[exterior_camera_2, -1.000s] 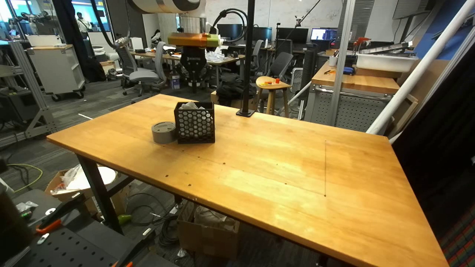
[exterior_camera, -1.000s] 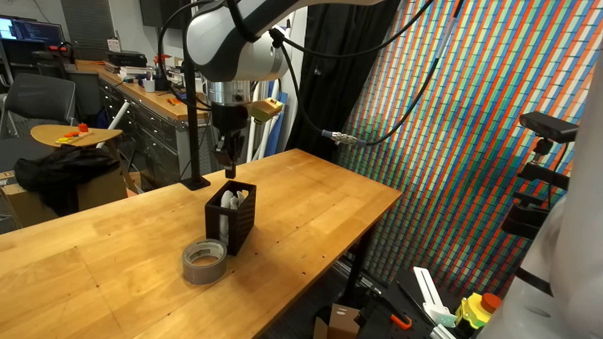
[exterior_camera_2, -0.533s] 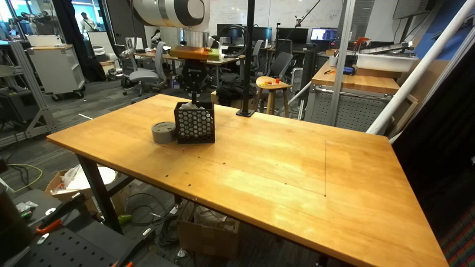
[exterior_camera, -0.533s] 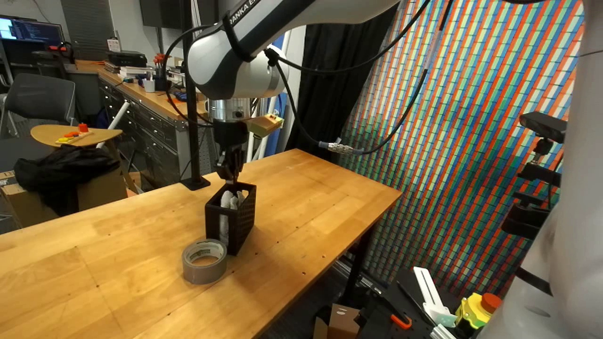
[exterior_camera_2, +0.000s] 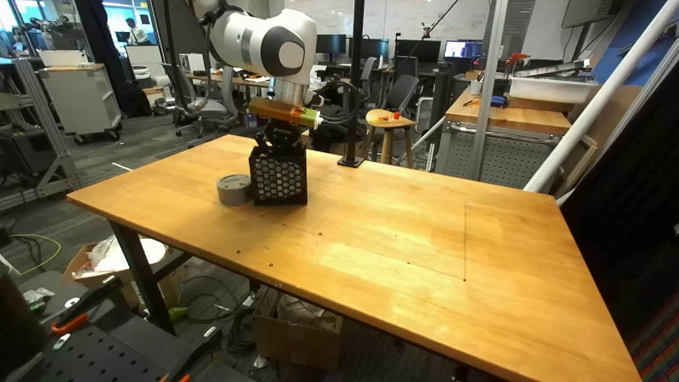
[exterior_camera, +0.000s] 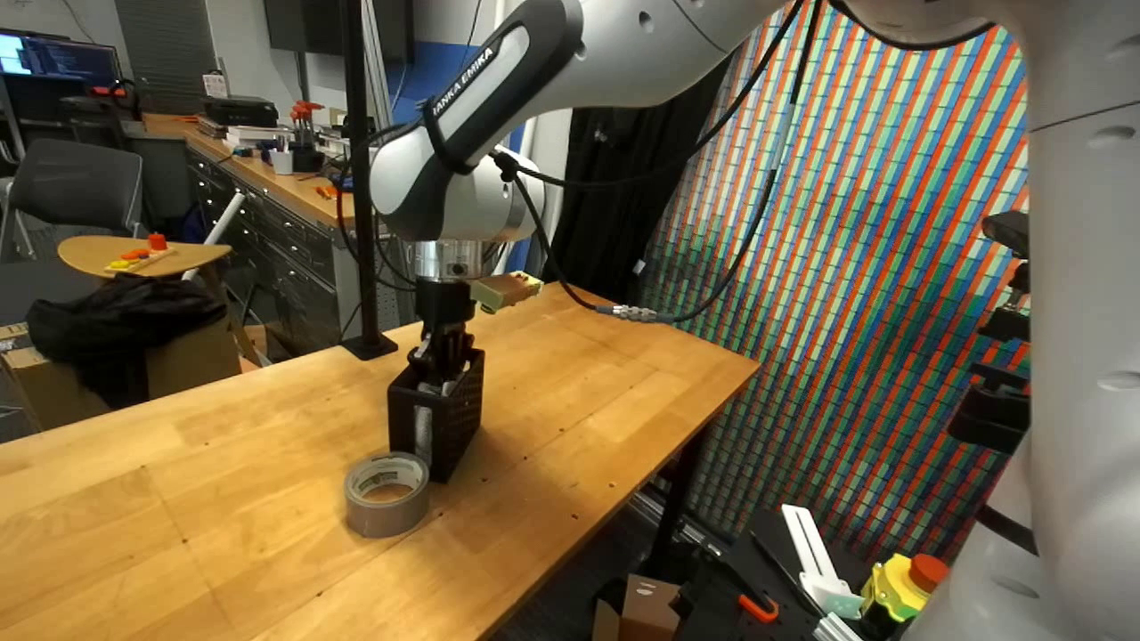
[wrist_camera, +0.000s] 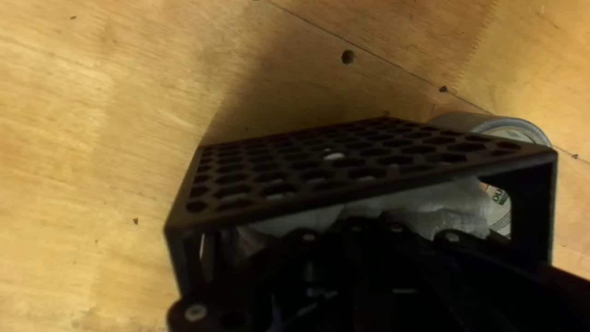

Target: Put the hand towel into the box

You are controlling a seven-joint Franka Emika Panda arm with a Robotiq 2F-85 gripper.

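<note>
The black box (exterior_camera: 459, 423) with honeycomb sides stands upright on the table. It also shows in an exterior view (exterior_camera_2: 278, 202) and the wrist view (wrist_camera: 356, 192). The whitish hand towel (exterior_camera: 424, 434) is bunched inside it, seen through the end slot, the mesh (exterior_camera_2: 279, 179) and the open top (wrist_camera: 440, 203). My gripper (exterior_camera: 443, 363) reaches down into the box from above. Its finger links look close together in the wrist view (wrist_camera: 375, 230), against the towel. The fingertips are hidden inside the box. I cannot tell whether any cloth lies between them.
A grey tape roll (exterior_camera: 389, 515) stands beside one end of the box and also shows in the wrist view (wrist_camera: 530, 130). A black post on a base plate (exterior_camera: 370, 346) stands at a table edge near the box. The wooden table (exterior_camera_2: 403, 228) carries these things.
The gripper has come down from above the box into its open top, and the arm has lowered with it. The gripper now covers most of the towel's top. The box and tape have not moved.
</note>
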